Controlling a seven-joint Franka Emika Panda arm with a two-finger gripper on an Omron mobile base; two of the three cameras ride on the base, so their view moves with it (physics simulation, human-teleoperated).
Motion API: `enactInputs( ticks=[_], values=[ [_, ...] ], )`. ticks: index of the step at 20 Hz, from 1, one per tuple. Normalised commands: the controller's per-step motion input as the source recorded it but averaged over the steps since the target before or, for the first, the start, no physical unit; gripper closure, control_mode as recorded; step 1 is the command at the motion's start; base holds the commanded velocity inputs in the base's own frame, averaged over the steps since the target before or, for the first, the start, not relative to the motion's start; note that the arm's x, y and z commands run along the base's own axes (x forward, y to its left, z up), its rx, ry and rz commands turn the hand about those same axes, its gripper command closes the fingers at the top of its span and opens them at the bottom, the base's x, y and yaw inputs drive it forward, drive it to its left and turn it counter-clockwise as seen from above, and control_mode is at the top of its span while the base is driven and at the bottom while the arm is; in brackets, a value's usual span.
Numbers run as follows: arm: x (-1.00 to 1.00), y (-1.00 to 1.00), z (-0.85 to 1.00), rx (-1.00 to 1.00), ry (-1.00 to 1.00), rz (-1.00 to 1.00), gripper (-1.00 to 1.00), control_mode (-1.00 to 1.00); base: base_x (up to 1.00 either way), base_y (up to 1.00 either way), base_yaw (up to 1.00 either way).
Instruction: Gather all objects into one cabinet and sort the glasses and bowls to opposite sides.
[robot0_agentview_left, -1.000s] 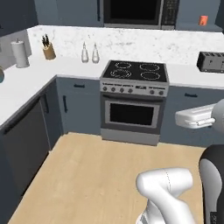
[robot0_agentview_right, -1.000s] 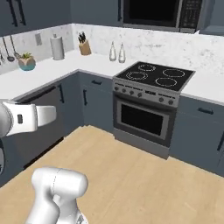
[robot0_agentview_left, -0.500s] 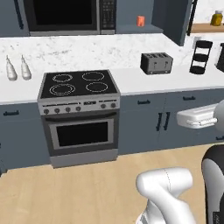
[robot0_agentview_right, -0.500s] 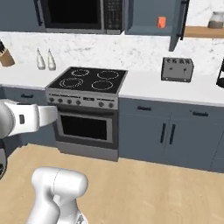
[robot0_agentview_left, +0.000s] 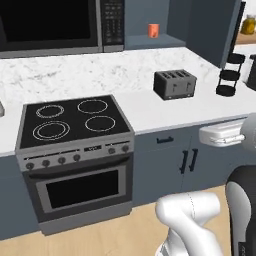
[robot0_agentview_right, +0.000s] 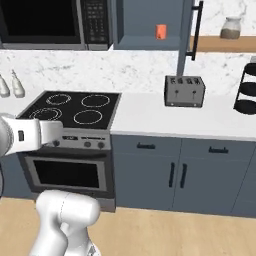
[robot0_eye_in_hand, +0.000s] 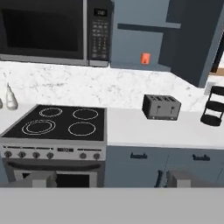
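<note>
A dark slate-blue wall cabinet (robot0_agentview_left: 142, 17) stands open to the right of the microwave. On its shelf stands one small orange cup (robot0_agentview_left: 153, 30), which is also in the right base view (robot0_agentview_right: 161, 31) and in the hand view (robot0_eye_in_hand: 145, 58). The cabinet door (robot0_agentview_right: 185, 35) is swung out, with its black bar handle (robot0_agentview_right: 198, 29) on the edge. My gripper (robot0_eye_in_hand: 107, 180) is open with nothing between its fingers, held low in front of the stove and far below the cabinet. The wooden bowl is out of view.
A black stove (robot0_agentview_left: 72, 122) sits under a microwave (robot0_agentview_left: 55, 22). A grey toaster (robot0_agentview_left: 174, 83) stands on the white counter (robot0_agentview_left: 160, 110), with a black tiered stand (robot0_agentview_left: 229, 75) to its right. A jar (robot0_agentview_right: 231, 27) rests on a wooden shelf. Two bottles (robot0_agentview_right: 11, 85) stand at the left.
The base has kept turning right, so the whole scene has slid left. The stove is now at the left, and the open cabinet with the orange cup is nearer the middle. The arm's pose is unchanged.
</note>
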Motion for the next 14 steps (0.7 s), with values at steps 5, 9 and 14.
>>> enactInputs(
  ticks=[5, 9, 14],
  values=[
    [0.00, 0.00, 0.00, 0.00, 0.00, 0.00, -1.00, 1.00, 0.57, 0.00, -0.29],
    [0.00, 0.00, 0.00, 0.00, 0.00, 0.00, -1.00, 1.00, 0.53, 0.01, -0.30],
    [0.00, 0.00, 0.00, 0.00, 0.00, 0.00, -1.00, 1.00, 0.79, 0.22, -0.31]
  ],
)
